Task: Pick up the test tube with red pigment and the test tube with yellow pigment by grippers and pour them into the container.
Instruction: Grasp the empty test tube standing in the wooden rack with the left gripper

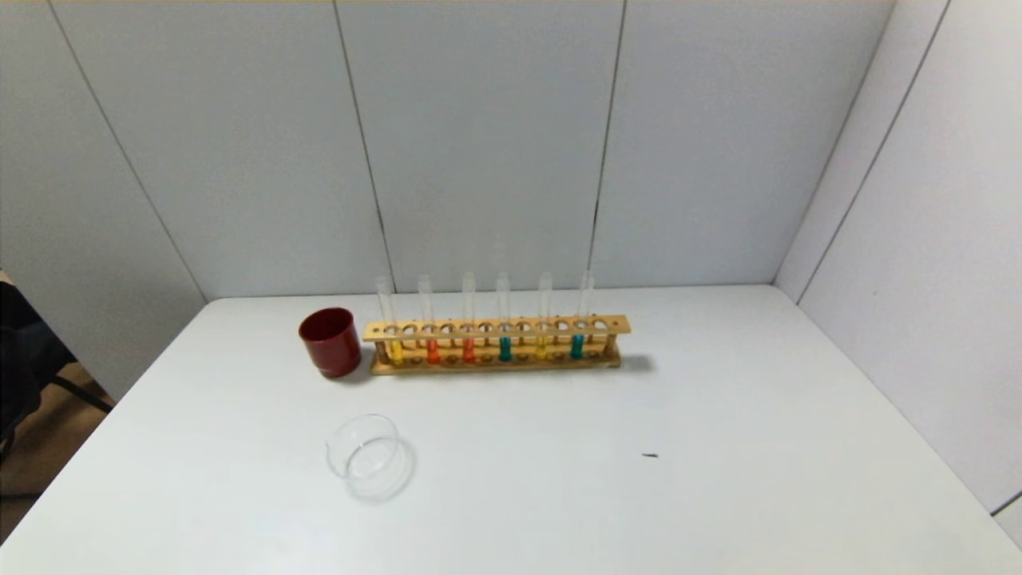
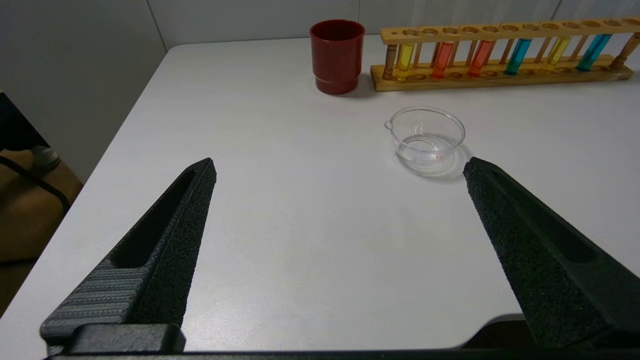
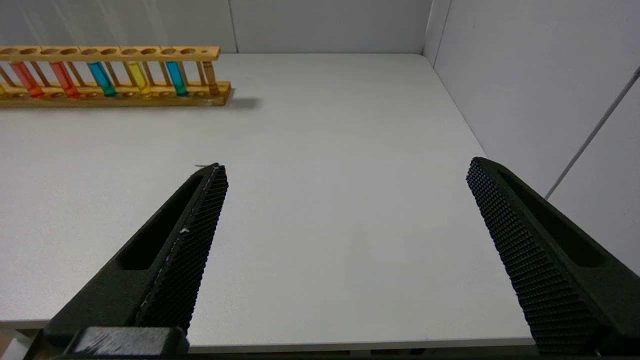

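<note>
A wooden rack (image 1: 495, 326) at the back of the table holds several upright tubes. The test tube with yellow pigment (image 1: 395, 351) (image 2: 405, 61) stands at the rack's left end. Beside it are two alike test tubes with red pigment (image 1: 432, 351) (image 2: 442, 59), the second (image 1: 469, 350) two slots further right. The container (image 1: 363, 457) (image 2: 425, 137), a clear glass dish, sits in front of the rack. My left gripper (image 2: 340, 165) hangs open over the table's near left edge, short of the dish. My right gripper (image 3: 347, 165) stands open over the near right edge, holding nothing.
A dark red cup (image 1: 330, 342) stands against the rack's left end. Teal tubes (image 1: 505, 349) and a paler yellow tube (image 1: 542, 347) fill the rack's right half. White walls close in behind and on the right. A small dark speck (image 1: 650, 455) lies on the table.
</note>
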You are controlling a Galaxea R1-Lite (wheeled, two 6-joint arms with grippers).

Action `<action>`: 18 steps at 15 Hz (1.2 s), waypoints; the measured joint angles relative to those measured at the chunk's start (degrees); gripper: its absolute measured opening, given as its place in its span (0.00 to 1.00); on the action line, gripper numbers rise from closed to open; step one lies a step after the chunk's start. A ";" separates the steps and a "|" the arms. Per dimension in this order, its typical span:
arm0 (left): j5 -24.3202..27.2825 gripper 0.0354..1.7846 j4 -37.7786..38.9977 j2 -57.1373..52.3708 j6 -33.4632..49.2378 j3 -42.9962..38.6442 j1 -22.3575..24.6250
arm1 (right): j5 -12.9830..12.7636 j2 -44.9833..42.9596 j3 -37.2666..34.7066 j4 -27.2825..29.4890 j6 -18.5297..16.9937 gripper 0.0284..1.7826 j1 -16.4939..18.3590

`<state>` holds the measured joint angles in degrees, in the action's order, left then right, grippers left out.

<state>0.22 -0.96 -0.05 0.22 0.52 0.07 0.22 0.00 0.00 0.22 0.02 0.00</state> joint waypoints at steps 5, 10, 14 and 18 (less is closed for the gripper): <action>-0.46 0.98 0.48 0.02 -0.57 -0.26 0.00 | 0.02 0.00 0.00 0.00 0.02 0.98 0.00; -0.44 0.98 0.55 0.00 -0.66 -0.50 0.00 | 0.00 0.00 0.00 0.02 0.00 0.98 0.00; -0.09 0.98 0.69 0.00 -2.36 -0.34 -0.17 | 0.00 0.00 0.00 0.02 0.05 0.98 0.00; 2.84 0.98 -5.12 0.76 -2.39 11.11 -0.17 | 0.02 0.00 0.00 0.02 0.02 0.98 0.00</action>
<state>3.06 -6.08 0.71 -2.17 11.63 -0.10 0.24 0.00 0.00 0.24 0.05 0.00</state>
